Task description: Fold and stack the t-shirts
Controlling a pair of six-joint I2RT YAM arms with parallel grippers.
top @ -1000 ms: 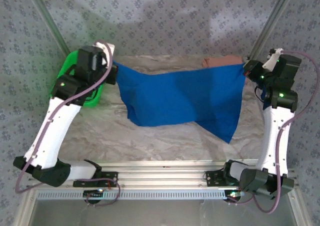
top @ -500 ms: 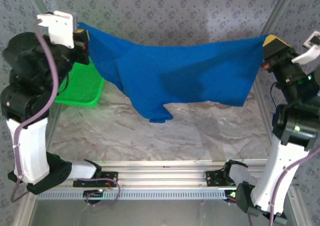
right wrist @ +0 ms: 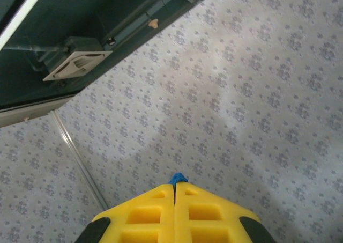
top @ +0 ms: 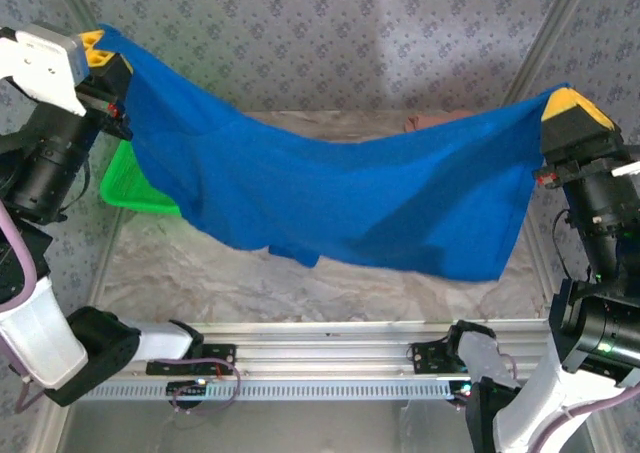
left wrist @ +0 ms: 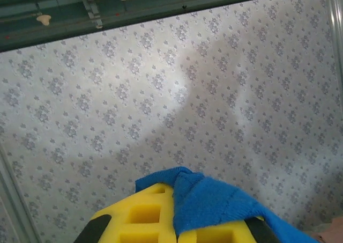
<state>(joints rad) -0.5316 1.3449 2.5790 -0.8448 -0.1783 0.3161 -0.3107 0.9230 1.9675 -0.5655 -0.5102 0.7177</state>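
Both arms have swung up and outward since half a second ago, and the blue shirt [top: 330, 198] is now stretched wider and lifted closer to the overhead camera. On the left, the left gripper [top: 100, 48] is clamped on one top corner. The left wrist view shows a thick bunch of soft blue knit pinched between the blocky yellow fingers [left wrist: 134, 216], spilling over the right-hand one. Below and just behind that corner sits the green basket [top: 135, 188], half hidden by the cloth.

Moving across, the shirt hangs between the two sets of fingers like a hammock. Its long axis runs straight from one grip to the other, its top edge sags in the middle, and its loose lower edge droops towards the marbled table [top: 300, 283]. The fabric is matte and limp, with a darker fold slanting across the right half, and no print shows on this face.

Just past the top edge, nearer the right fingers, a strip of the pink shirt [top: 445, 121] lies on the table. On the right, the right gripper [top: 572, 108] is closed tight, with only a small blue tuft poking out at the tips in its wrist view. That hold looks thinner than the left one, so I judge it the likelier to slip. Laying the shirt flat means lowering both ends evenly, keeping the line taut.
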